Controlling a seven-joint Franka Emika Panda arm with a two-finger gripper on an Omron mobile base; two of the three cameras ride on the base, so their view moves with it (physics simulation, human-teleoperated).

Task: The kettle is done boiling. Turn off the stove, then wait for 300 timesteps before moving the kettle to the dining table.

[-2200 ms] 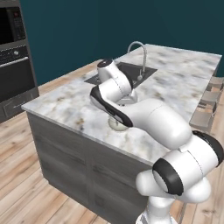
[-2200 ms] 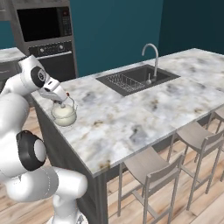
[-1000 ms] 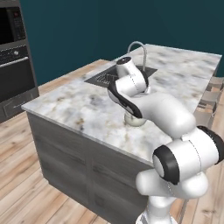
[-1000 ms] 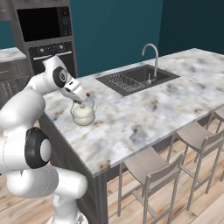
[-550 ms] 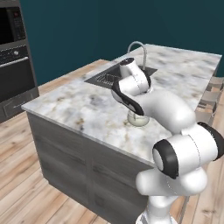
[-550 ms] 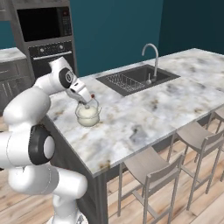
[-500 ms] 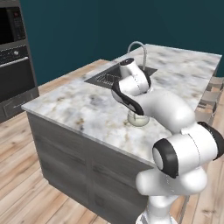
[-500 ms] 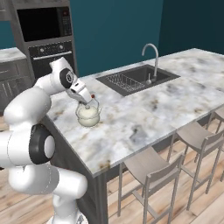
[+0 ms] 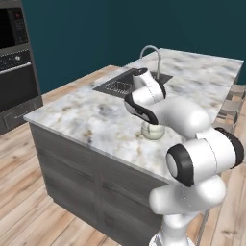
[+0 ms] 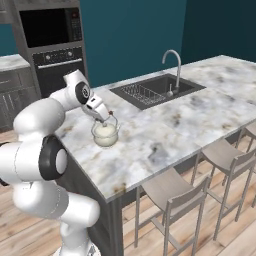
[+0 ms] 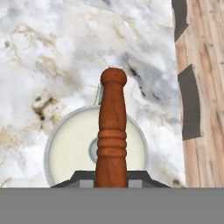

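Nearest the base, the white arm's two-finger gripper (image 10: 103, 118) stands over the near edge of the dining table (image 10: 165, 125), a large island block with a white-grey veined marble top and dark grey wood sides. Its jaws are closed narrow on the reddish-brown turned grip of the handle; the hand view looks straight down that grip.

The kettle (image 10: 105, 134), a small squat cream-white round-bodied vessel with a thin arched handle, hangs from that grip at or just above the marble. Whether its base touches the top cannot be told. From the left base view the kettle (image 9: 153, 130) shows just beneath the forearm.

Handling judgement: the body looks rigid and smooth, likely slippery at the sides, and weighty if full of water. The wooden grip at the crown of the arch is the sound place to hold it; the thin wire sides would let it swing, so it should be set down level and slowly.

Further back lie the dark sink basin (image 10: 156, 90) and the arched steel tap (image 10: 173, 65), well apart from the kettle.
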